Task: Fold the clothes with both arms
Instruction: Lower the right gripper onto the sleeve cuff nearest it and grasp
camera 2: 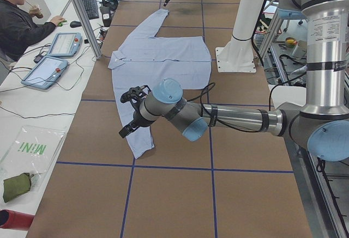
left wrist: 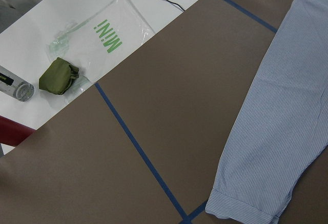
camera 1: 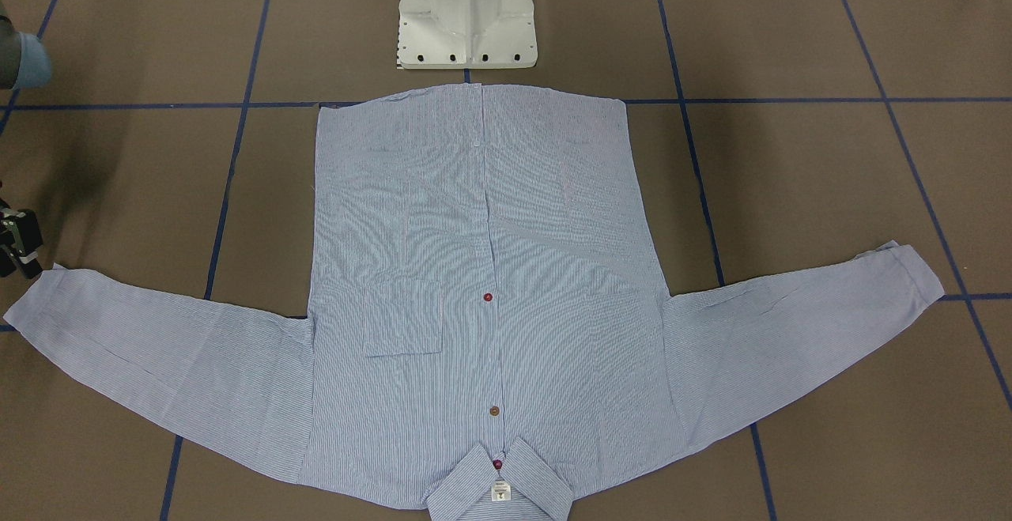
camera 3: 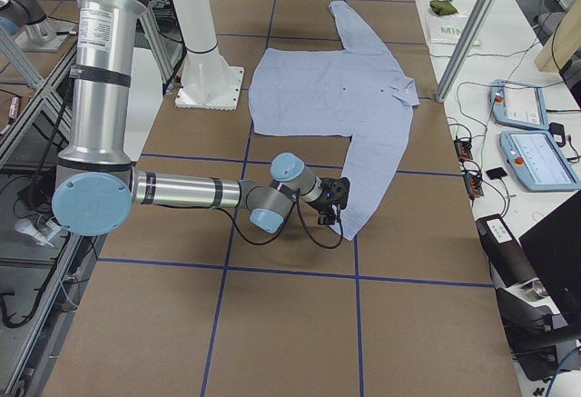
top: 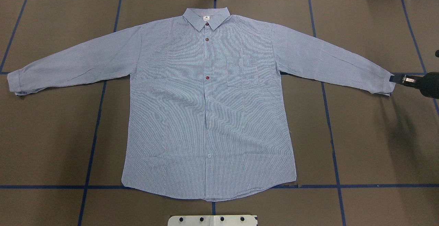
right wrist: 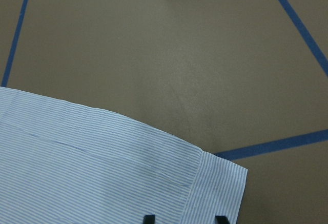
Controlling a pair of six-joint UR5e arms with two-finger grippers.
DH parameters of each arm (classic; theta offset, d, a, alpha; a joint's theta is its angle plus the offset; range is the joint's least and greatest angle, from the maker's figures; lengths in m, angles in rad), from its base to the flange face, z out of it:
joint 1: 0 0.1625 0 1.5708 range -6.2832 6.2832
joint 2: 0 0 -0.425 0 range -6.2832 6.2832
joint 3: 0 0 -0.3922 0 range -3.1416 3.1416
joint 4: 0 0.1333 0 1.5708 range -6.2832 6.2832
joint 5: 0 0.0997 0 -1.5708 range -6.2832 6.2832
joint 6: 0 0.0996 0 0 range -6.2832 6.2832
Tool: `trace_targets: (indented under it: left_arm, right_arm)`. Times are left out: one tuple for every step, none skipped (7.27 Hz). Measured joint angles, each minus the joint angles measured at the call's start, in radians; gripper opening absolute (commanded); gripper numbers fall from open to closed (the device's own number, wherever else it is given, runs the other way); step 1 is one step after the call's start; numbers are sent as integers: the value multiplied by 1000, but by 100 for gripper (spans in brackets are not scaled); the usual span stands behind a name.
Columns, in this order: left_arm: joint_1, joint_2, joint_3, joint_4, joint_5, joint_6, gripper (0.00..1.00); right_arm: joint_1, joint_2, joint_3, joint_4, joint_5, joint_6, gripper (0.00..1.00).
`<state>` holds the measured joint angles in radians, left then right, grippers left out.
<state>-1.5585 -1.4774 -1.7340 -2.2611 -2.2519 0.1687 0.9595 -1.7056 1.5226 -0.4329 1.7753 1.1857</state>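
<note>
Your table (top: 370,140) is covered in brown paper gridded with blue tape (top: 51,186). Just outward of the left gripper (camera 2: 126,129), past the table's edge, your white bench (camera 2: 32,113) carries a clear bag (left wrist: 107,34) printed MINI, a green pouch (left wrist: 59,75) and, farther along, teach pendants (camera 2: 46,70) beside an aluminium post (camera 2: 82,17). Light is even, shadows soft.

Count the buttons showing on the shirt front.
4 on the shirt: red collar button, brownish button just below, red button beside the pocket, pale button near the hem. Others may be hidden.
</note>
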Motion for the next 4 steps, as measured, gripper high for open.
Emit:
trace_targets:
  left_arm:
    - [0,0,4,-5,0,0,100]
    - [0,0,5,-7,0,0,100]
    - [0,0,5,-7,0,0,100]
    - [0,0,5,-8,0,0,100]
  right_arm:
    - [-22,0,-5,0,-27,18,49]
    - [-47,-2,-13,1,-58,32,49]
    - [-69,-2,-27,3,-87,39,49]
    - [-83,-1,-39,4,-107,41,50]
